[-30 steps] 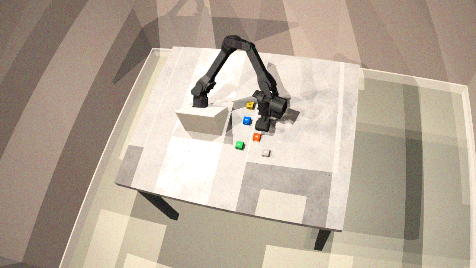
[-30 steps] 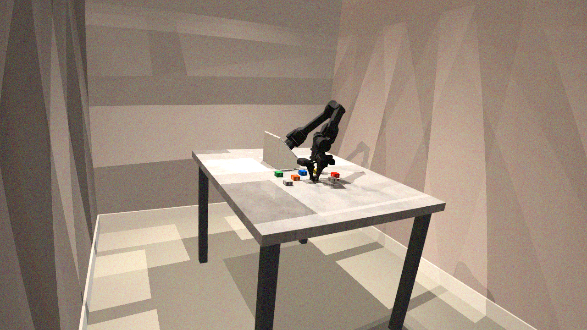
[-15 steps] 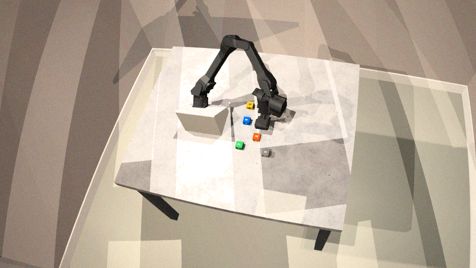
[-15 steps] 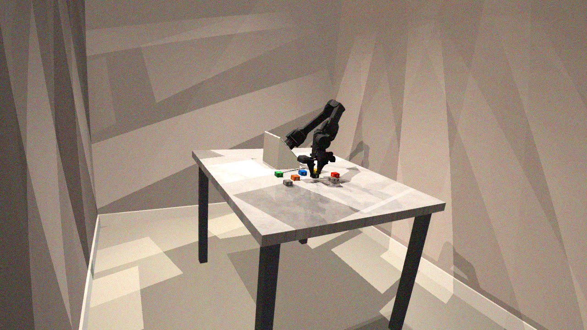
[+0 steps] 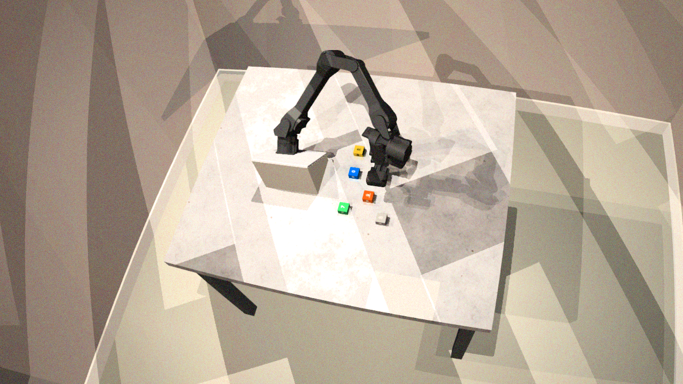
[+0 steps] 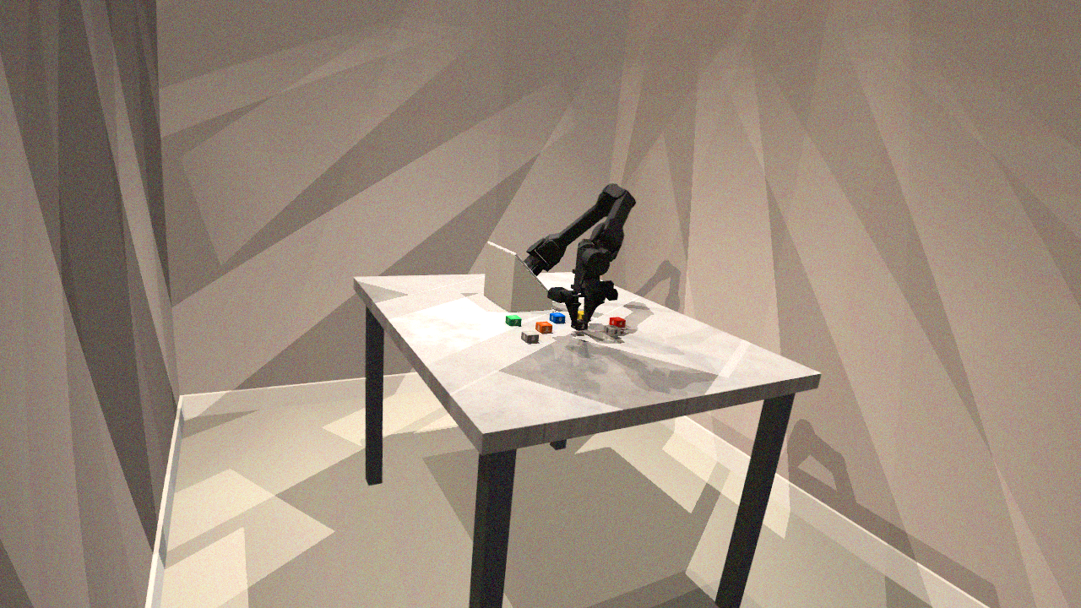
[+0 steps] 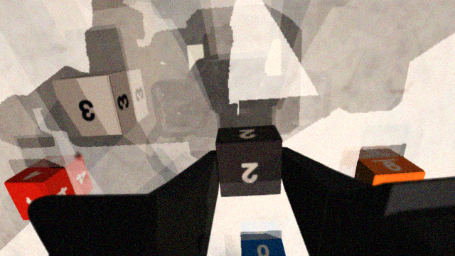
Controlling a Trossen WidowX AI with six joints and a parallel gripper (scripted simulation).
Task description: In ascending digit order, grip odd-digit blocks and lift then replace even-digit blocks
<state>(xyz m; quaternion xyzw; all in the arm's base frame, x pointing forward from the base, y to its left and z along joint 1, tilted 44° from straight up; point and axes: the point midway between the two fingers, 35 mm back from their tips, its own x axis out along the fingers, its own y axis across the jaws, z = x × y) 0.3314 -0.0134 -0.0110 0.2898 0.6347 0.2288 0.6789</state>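
Observation:
My gripper (image 5: 376, 182) (image 6: 578, 320) (image 7: 248, 156) is shut on the black block (image 7: 249, 160) showing 2, a little above the table (image 5: 305, 267) (image 6: 642, 393). The blue block (image 5: 354, 173) (image 6: 556, 318) (image 7: 262, 246) shows 0. The white block (image 6: 611, 330) (image 7: 97, 107) shows 3 and the red block (image 6: 617, 322) (image 7: 35, 178) shows 4. The green block (image 5: 343, 208) (image 6: 513, 320) shows 7. The digits on the orange block (image 5: 368, 196) (image 6: 543, 327) (image 7: 394, 166), light grey block (image 5: 381, 219) (image 6: 529, 337) and yellow block (image 5: 358, 150) are not clear to me. In the top view the arm hides the black, white and red blocks.
A beige wedge-shaped base (image 5: 291, 176) (image 6: 510, 283) carries the arm, on the blue block's far side from the gripper. The orange block lies beside one finger; the white and red blocks lie on the other finger's side. Patchy shadows cross the table.

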